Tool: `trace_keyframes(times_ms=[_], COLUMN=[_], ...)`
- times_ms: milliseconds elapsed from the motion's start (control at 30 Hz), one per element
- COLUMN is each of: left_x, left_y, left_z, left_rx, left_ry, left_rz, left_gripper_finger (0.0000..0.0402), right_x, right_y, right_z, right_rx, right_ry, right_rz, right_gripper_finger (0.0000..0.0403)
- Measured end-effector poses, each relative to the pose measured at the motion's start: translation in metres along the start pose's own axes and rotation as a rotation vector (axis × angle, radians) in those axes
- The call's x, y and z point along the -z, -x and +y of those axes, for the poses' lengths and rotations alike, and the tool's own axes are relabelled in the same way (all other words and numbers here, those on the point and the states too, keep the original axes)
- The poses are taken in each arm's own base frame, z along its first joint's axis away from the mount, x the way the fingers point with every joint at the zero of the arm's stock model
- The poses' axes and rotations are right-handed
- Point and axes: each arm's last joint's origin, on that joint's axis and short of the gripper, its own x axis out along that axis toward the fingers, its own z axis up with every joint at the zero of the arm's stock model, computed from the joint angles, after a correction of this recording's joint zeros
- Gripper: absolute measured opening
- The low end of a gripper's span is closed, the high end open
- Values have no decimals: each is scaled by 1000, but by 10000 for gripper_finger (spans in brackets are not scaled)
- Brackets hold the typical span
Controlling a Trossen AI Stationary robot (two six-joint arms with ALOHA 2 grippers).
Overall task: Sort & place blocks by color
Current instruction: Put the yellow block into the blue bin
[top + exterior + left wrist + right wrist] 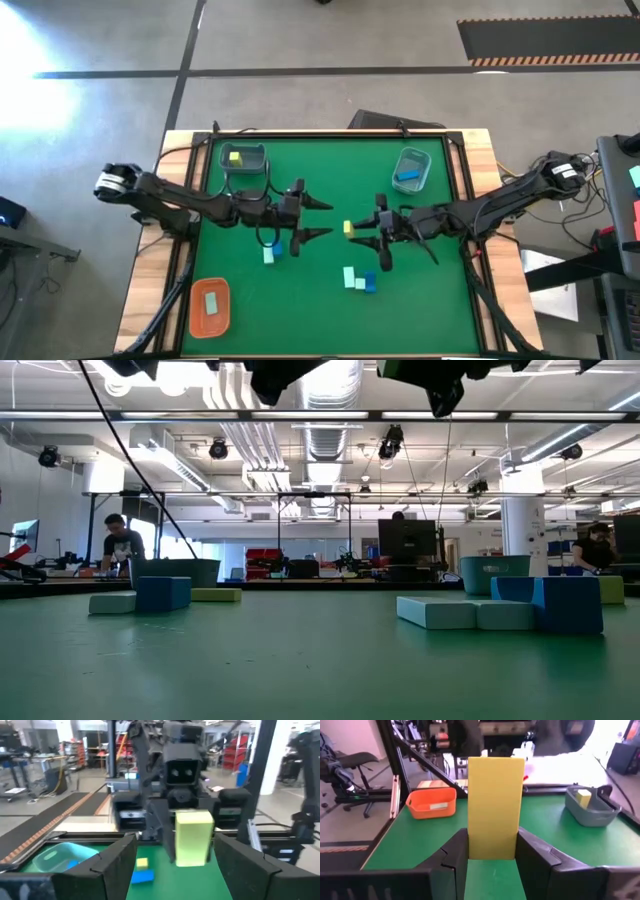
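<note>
Gripping a tall yellow block (494,805) between its fingers, right gripper (364,233) over the middle of the green mat (440,300), block end poking toward the other arm. Facing it just across a small gap, left gripper (318,218), fingers spread wide and holding nothing.

Lying on the mat close below the left gripper: one mint block (269,255) touching one blue block (277,247). Lying nearer the front edge, below the right gripper: two mint blocks (350,274) and one blue block (370,284), bunched together. Nothing between the two grippers but the held block.

Sitting at the front left corner: orange tray (210,306) with one pale block inside. Sitting at the back: left grey tray (244,159) with one yellow block (235,157), right light blue tray (411,169) with one blue block (406,178).

Framing the mat: wooden table (145,290), on grey concrete floor. Stretching beyond: big workshop hall, ceiling ducts and lamps, desks with monitors, a person (121,546) at the far left.
</note>
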Motion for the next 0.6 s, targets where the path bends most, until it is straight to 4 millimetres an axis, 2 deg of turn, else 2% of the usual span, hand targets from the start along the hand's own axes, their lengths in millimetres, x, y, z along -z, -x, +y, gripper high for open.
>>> trace_keyframes(times_ms=[333, 600], left_x=[20, 29], left_y=[-23, -30], left_z=[-2, -4], left_rx=[7, 49], left_ry=[10, 6], left_rz=[-127, -168], left_gripper_finger=[247, 247], right_x=[-3, -5], right_y=[-1, -1], right_z=[-6, -6], right_rx=[19, 21], right_ry=[34, 52], right_rz=[-29, -44], right_gripper_finger=[118, 118])
